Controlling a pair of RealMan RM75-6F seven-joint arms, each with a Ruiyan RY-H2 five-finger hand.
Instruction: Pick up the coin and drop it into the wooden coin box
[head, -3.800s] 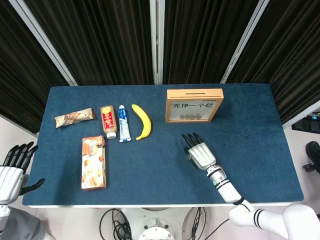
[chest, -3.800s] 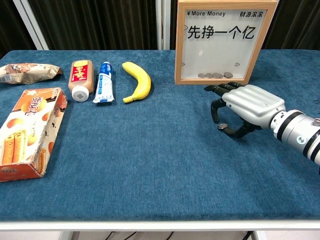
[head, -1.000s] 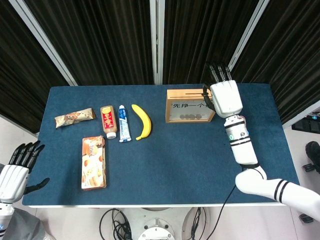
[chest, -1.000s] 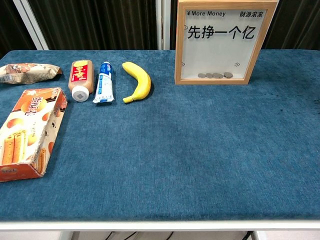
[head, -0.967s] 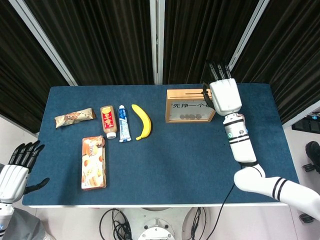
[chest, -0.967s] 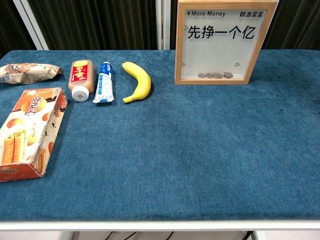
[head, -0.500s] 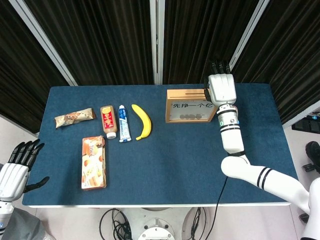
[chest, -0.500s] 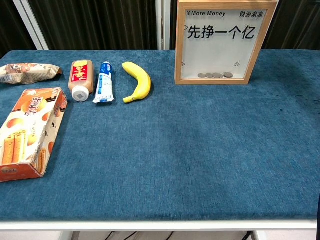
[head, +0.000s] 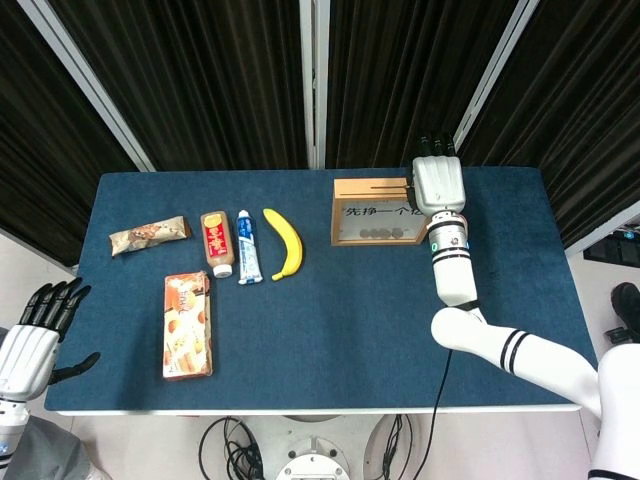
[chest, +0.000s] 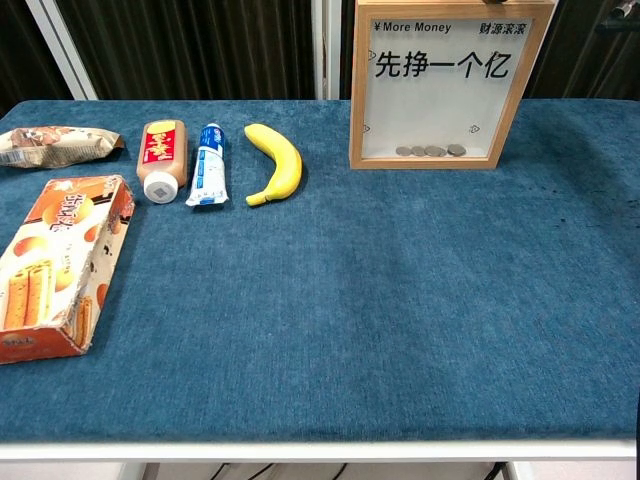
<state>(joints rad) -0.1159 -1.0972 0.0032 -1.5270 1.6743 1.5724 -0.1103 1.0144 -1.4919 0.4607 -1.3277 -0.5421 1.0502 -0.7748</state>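
The wooden coin box (head: 372, 213) stands upright at the back of the blue table, with several coins (chest: 430, 151) lying behind its window (chest: 440, 85). My right hand (head: 438, 183) hovers back-up over the right end of the box's top edge, its fingers bent down beside the slot. The coin is hidden under that hand; none lies on the cloth. My left hand (head: 30, 335) hangs off the table's front left corner, fingers spread and holding nothing. The chest view shows neither hand clearly.
A banana (head: 285, 243), a toothpaste tube (head: 247, 247), a brown bottle (head: 217, 243) and a snack wrapper (head: 148, 236) lie in a row on the left. A biscuit carton (head: 187, 325) lies nearer the front edge.
The right hand rose from the cloth, where it pinched the coin, up to the box. Over the last second it came down toward the box's top. The left hand stays put.
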